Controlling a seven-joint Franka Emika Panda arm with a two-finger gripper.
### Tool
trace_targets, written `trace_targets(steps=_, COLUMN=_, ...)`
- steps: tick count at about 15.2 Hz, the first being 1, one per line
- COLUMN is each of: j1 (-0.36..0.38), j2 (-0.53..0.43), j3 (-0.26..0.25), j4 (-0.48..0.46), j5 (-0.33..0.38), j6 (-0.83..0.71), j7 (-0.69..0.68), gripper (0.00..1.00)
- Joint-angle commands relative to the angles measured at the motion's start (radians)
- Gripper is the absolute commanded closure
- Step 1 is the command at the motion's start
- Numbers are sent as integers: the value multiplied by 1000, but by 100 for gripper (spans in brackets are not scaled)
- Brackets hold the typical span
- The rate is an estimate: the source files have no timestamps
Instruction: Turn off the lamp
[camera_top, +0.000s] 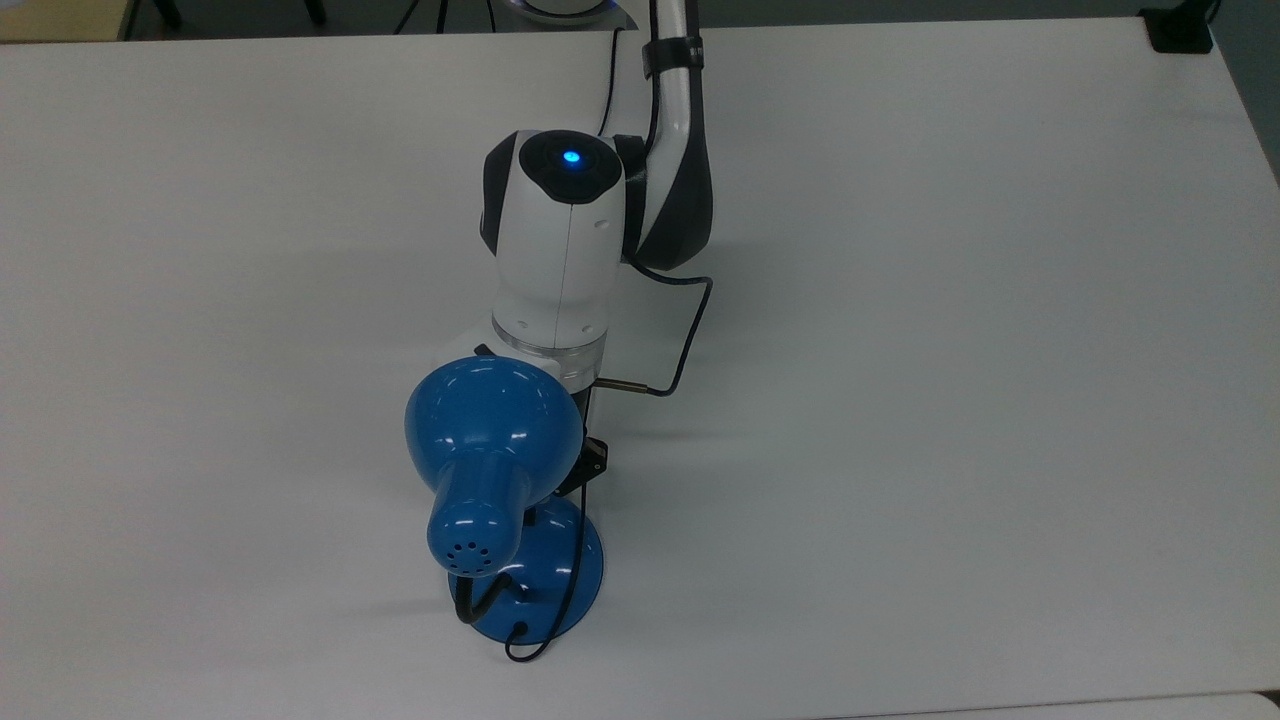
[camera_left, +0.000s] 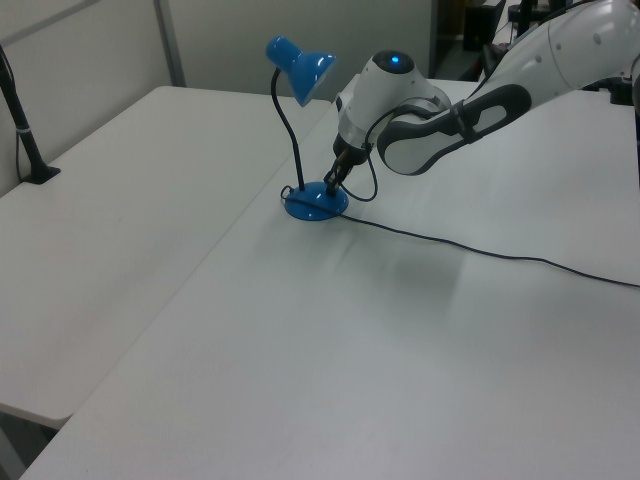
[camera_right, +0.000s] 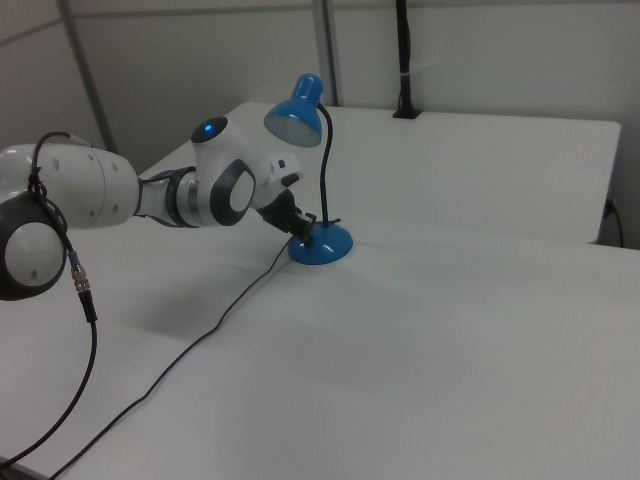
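The blue lamp is dark; its bell shade gives no light. The shade stands high on a black gooseneck above the round blue base. My gripper points down at the base's edge nearest the arm, its narrow black tip shut and touching or almost touching the base. From the right view, the gripper sits on the base's left side. In the top view the shade hides most of the gripper. The lamp's thin black cord trails across the table.
The white table stretches wide around the lamp. A black post is clamped at the far edge in the left view's left. The arm's own cable loops beside the wrist.
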Motion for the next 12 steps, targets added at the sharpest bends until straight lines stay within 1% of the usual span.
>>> trace_targets(steps=1, j1=26, j2=-111, j3=0, j4=-183, j5=-2, j6=1, j7=-56, gripper=100)
trace_targets(steps=4, j1=26, j2=-239, j3=1, j4=-297, j5=1, j6=-20, j7=-95, gripper=100)
trace_targets(steps=5, j1=26, j2=-271, j3=1, j4=-309, j5=1, j6=-75, j7=-101, gripper=100)
trace_targets(steps=7, j1=17, j2=-340, j3=1, j4=-299, j5=1, j6=-265, j7=-103, gripper=100)
trace_targets(steps=8, j1=14, j2=-383, j3=1, j4=-299, j5=3, j6=-351, j7=-104, gripper=97)
trace_targets(steps=9, j1=11, j2=-426, j3=0, j4=-299, j5=3, j6=-432, j7=-106, gripper=83)
trace_targets(steps=10, j1=9, j2=-463, j3=0, j4=-297, j5=1, j6=-515, j7=-103, gripper=49)
trace_targets(steps=11, j1=8, j2=-487, j3=-2, j4=-289, j5=-5, j6=-587, j7=-101, gripper=20)
trace_targets(steps=12, j1=2, j2=-512, j3=-3, j4=-283, j5=-6, j6=-648, j7=-106, gripper=0)
